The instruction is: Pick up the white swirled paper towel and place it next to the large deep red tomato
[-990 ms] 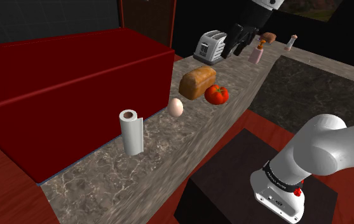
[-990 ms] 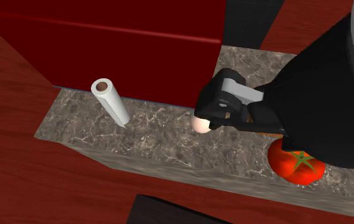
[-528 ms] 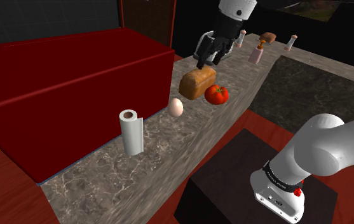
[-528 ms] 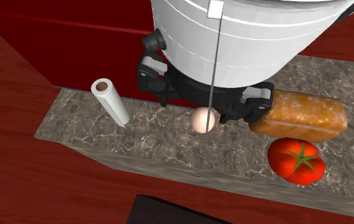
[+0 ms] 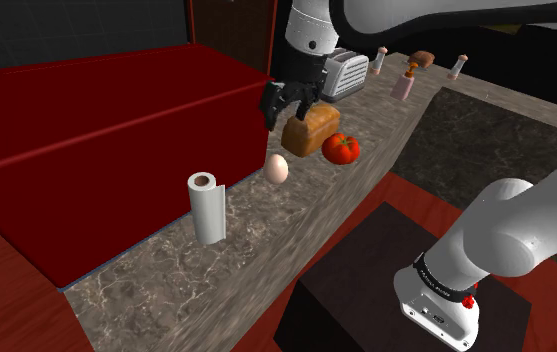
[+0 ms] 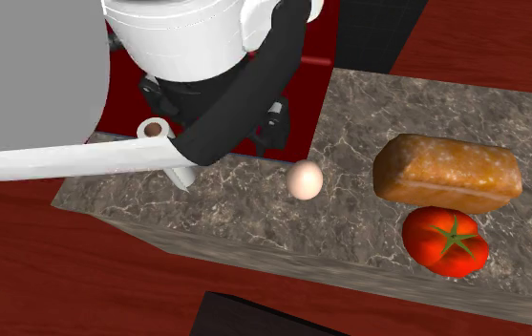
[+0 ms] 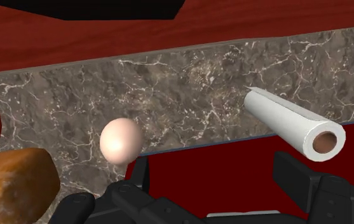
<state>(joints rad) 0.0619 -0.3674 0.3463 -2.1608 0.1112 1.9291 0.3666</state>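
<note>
my gripper [image 7: 213, 164] is open, the two black fingers [image 7: 140, 173] standing apart with nothing between them, above the top of the dark red block [image 5: 96, 140] near its front edge. just past one finger a pale egg [image 7: 121, 140] lies on the grey veined counter [image 7: 188, 83]. past the other finger stands the paper towel [image 7: 293, 122], a plain white roll, smooth-sided, with a brown cardboard core showing at its top end. in the shoulder view it stands upright by itself on the counter, close to the block's front face, with a loose flap of sheet along one side. the egg sits between it and the brown loaf [image 5: 311, 129]. the deep red tomato [image 5: 341, 148], green at the stalk, lies just beside the loaf, well apart from the roll. farther along the counter stands a silver toaster [image 5: 344, 72].
</note>
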